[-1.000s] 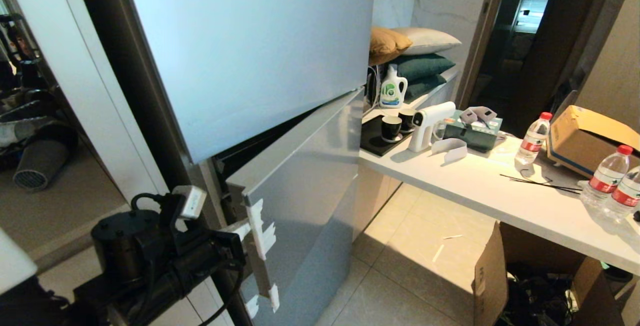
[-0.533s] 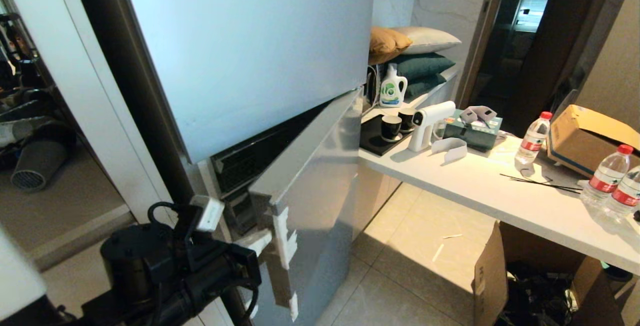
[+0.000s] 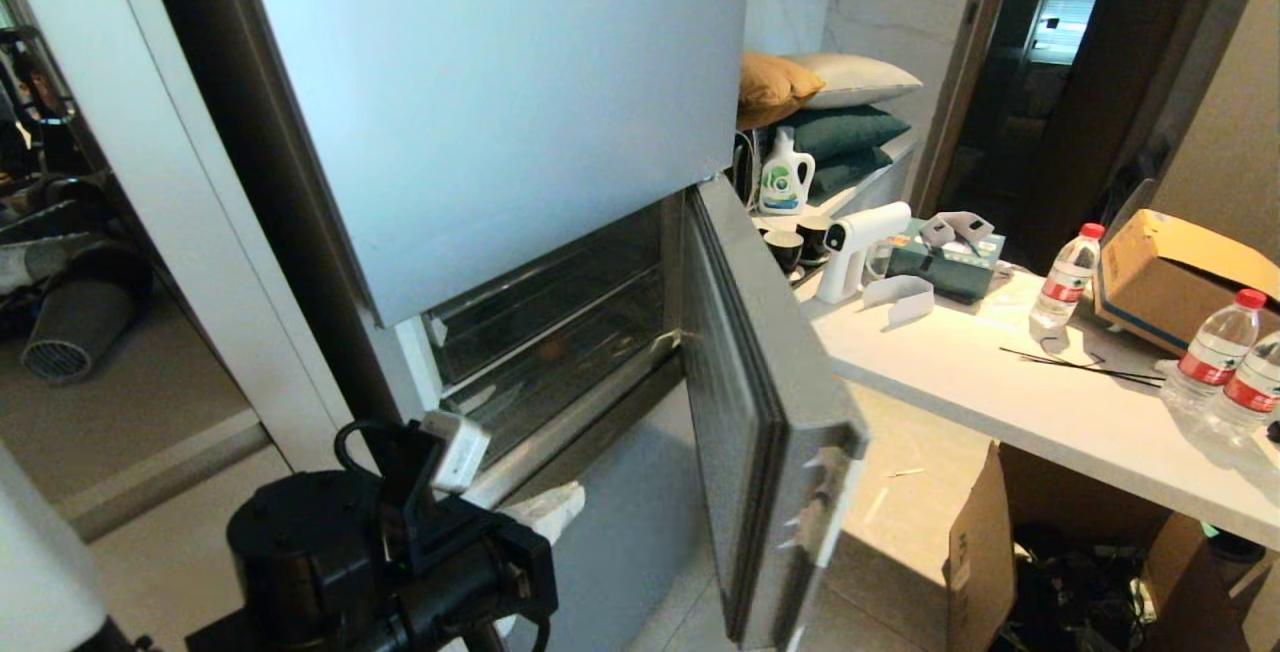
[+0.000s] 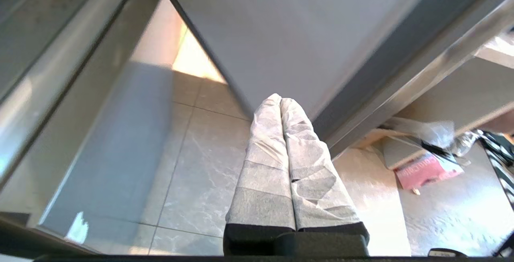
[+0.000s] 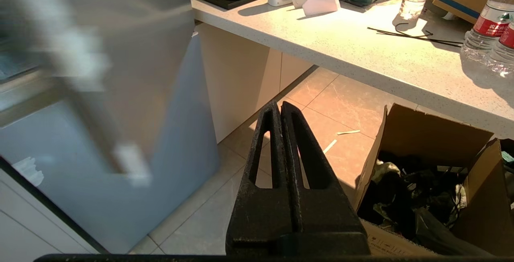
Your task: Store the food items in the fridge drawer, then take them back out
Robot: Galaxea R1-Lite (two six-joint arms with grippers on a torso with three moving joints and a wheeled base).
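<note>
One fridge drawer (image 3: 770,432) front stands swung open beside one table (image 3: 1000,382) carrying three water bottles (image 3: 1065,277). Left gripper (image 4: 280,100), below the opening, and right gripper (image 5: 280,107): jaws pressed together, empty.

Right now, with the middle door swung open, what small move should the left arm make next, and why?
Probably lift the left claw toward the open compartment. Its fingers are shut and empty, low beside the lower front, and the door already stands wide, so the way in is clear.
</note>
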